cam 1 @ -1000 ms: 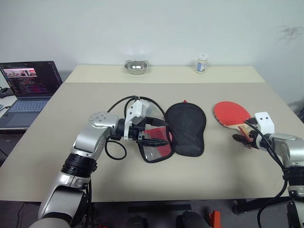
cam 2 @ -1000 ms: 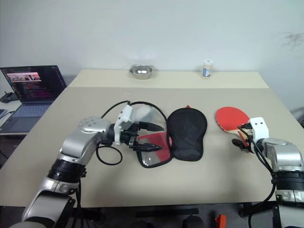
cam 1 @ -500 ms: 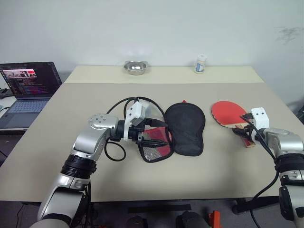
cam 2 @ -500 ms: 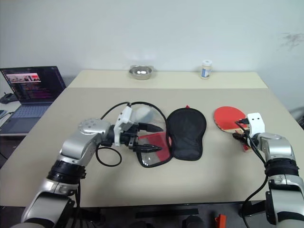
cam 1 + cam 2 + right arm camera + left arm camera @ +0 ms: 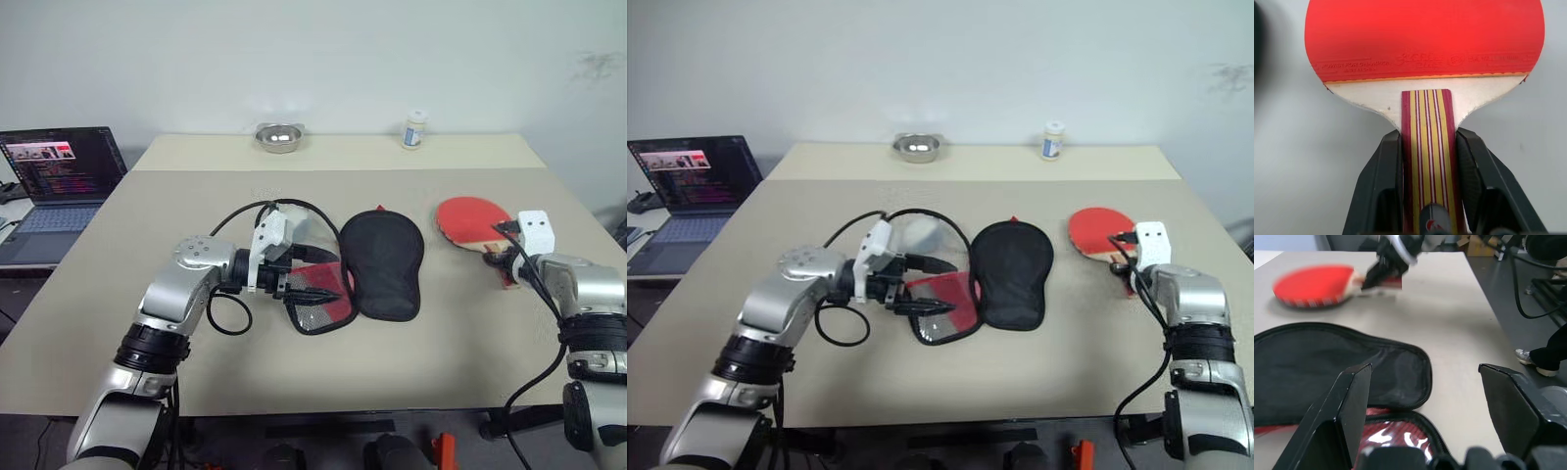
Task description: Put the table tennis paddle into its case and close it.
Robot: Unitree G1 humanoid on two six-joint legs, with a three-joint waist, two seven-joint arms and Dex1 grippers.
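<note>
The table tennis paddle [image 5: 472,221], with a red blade and a striped wooden handle [image 5: 1429,147], is at the right of the table, blade pointing away from me. My right gripper [image 5: 1428,138] is shut on the handle, one finger on each side. The case lies unzipped and spread at the table's middle, with its black half [image 5: 384,264] to the right and its red and clear-mesh half [image 5: 320,304] to the left. My left gripper [image 5: 339,276] stands open over the mesh half, fingers [image 5: 1344,416] spread wide and pointing at the black half.
A steel bowl [image 5: 279,137] and a small white bottle [image 5: 415,129] stand at the table's far edge. An open laptop [image 5: 61,176] sits on a lower surface to the left. The table's right edge runs close beside my right arm.
My right gripper has shut on the paddle's handle and risen with it, drawing the paddle a little left and away. The left gripper has drawn back a little to the left, and the case has stayed put.
</note>
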